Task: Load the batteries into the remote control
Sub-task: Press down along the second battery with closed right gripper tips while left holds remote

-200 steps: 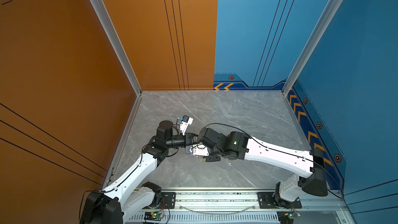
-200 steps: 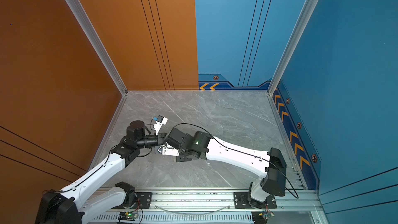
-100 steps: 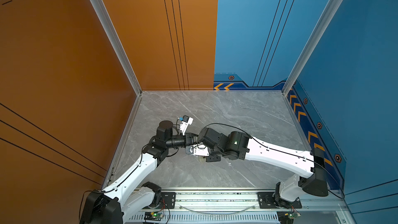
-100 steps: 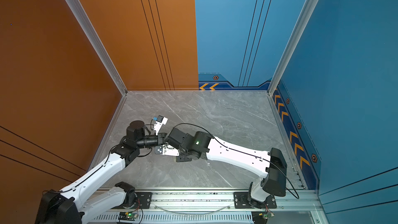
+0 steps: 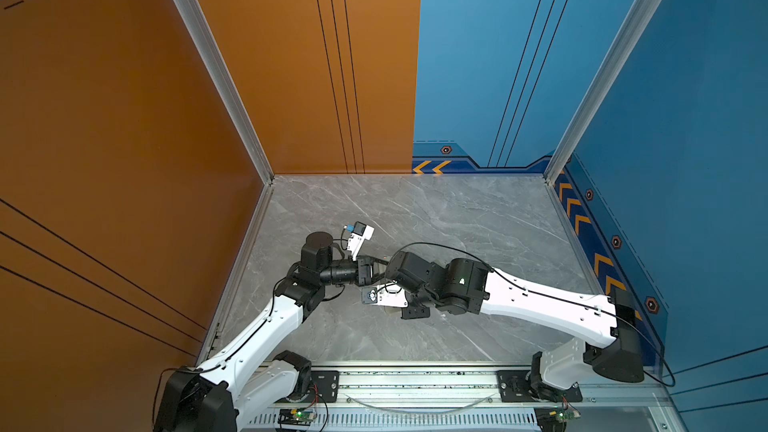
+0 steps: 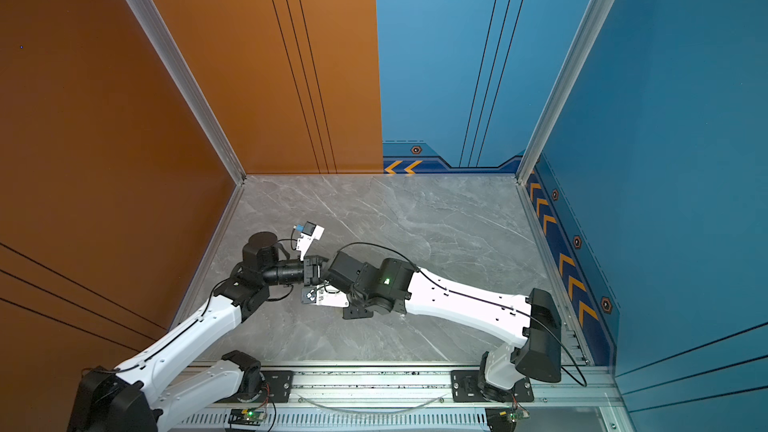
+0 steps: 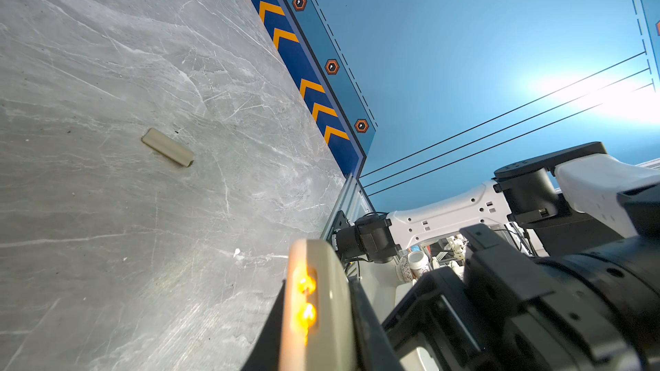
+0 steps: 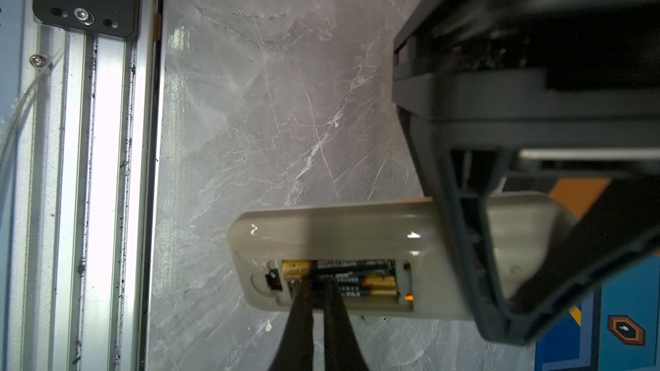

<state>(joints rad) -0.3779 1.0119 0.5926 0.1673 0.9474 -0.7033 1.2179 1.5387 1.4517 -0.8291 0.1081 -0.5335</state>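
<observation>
Batteries (image 8: 357,267) sit in the open bay of the remote control (image 8: 339,233); left claw (image 7: 318,285) pinches it, hiding one end. Pressed together, the right claw (image 8: 314,283) touches the batteries. Loose cover (image 7: 167,147) lies apart on the table (image 7: 107,244).

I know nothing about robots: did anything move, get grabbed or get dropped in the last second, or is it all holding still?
Only the right arm moved, slightly; nothing was grabbed or dropped. Seen from above, the left arm keeps the same pose and the right has shifted a little to the right and toward the front, both still meeting in the middle. The left gripper stays clamped on the remote control. The right gripper, its fingers closed, remains at the batteries in the open compartment.
</observation>
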